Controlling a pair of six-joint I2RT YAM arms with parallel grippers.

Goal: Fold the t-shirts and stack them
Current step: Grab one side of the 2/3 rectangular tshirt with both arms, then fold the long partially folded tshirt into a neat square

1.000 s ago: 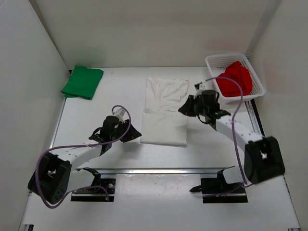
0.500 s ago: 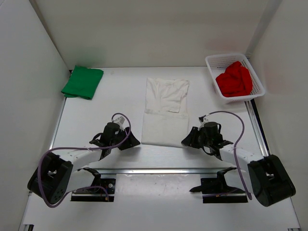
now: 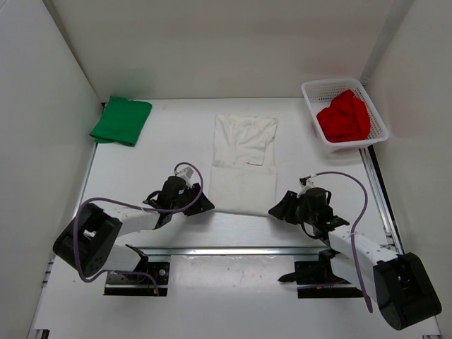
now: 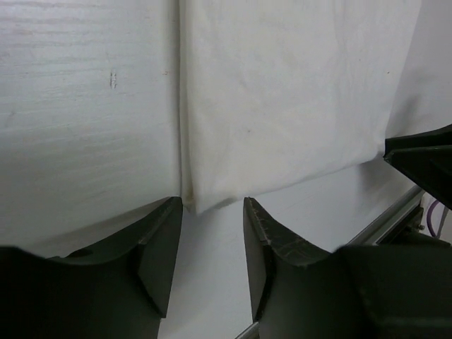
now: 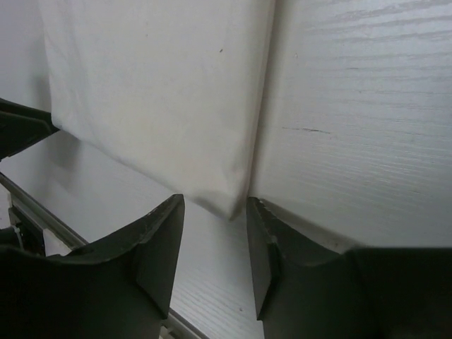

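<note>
The white t-shirt (image 3: 244, 159) lies flat, centred on the worktop (image 3: 141, 166), with the left end effector (image 3: 201, 205) and right end effector (image 3: 279, 210) spread at its 7 and 5 o'clock corners: pinch all layers simultaneously, then lift evenly.

I look out over a white wood-grain table (image 3: 176, 138), plain white walls (image 3: 212, 49) rising behind it and at both sides, evenly lit.
</note>
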